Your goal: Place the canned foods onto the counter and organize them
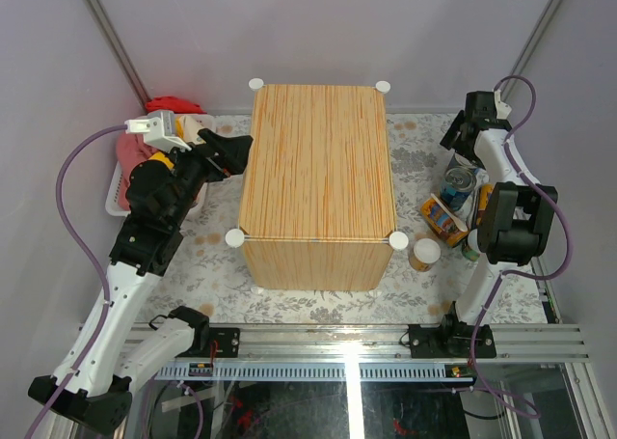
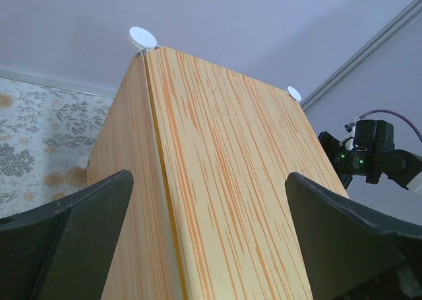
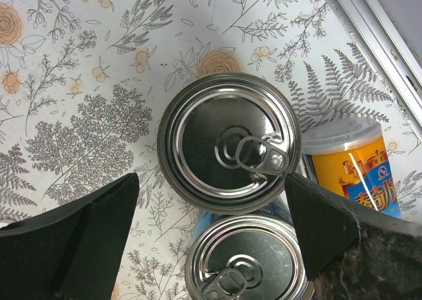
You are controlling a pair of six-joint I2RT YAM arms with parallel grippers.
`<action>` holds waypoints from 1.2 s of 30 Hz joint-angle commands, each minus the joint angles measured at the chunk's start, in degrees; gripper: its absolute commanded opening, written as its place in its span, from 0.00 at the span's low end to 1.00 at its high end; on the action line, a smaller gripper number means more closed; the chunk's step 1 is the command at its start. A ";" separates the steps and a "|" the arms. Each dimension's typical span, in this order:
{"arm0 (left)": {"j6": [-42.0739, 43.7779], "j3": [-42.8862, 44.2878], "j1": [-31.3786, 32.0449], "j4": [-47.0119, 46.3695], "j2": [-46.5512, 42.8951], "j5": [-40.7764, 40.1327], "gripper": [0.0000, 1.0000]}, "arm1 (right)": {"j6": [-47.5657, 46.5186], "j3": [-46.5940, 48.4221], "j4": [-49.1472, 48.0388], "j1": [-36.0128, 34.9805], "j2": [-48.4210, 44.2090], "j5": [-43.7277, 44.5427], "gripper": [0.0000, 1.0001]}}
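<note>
The counter [image 1: 318, 169] is a tall wood-grain box with white corner knobs in the middle of the floral mat; nothing stands on its top. To its right are the canned foods: a silver-topped blue can [image 1: 461, 182], an orange can lying on its side [image 1: 443, 217] and a white-lidded can [image 1: 424, 254]. My right gripper [image 1: 457, 135] hovers open above them. In the right wrist view, two silver pull-tab cans [image 3: 227, 142] [image 3: 249, 264] sit below its open jaws [image 3: 211, 234], with an orange-yellow can [image 3: 346, 158] beside them. My left gripper [image 1: 236, 150] is open and empty at the counter's left edge [image 2: 217, 181].
Red cloth [image 1: 174, 104] and pink cloth [image 1: 135, 154] lie in a white basket [image 1: 116, 193] at the far left, behind my left arm. The floral mat [image 1: 222, 236] covers the floor. Walls close in on the left, back and right. A metal rail [image 1: 366, 342] runs along the near edge.
</note>
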State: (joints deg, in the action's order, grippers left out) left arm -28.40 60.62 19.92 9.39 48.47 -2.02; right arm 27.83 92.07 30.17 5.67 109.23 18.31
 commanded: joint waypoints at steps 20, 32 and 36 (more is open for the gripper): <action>0.30 -0.38 -0.10 -4.19 1.58 -0.09 1.00 | -0.75 -0.85 1.13 1.07 -5.23 2.18 0.99; 0.58 -0.84 -0.05 -4.64 1.54 0.31 1.00 | -0.29 -2.01 1.06 1.05 -6.80 1.86 1.00; 1.25 -0.88 -0.15 -4.14 1.60 0.18 1.00 | -0.40 -3.58 0.20 1.05 -5.59 0.56 0.99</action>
State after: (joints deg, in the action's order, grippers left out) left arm -28.40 60.23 19.88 8.58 50.19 -1.98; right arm 27.83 89.78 31.16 6.55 103.88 19.42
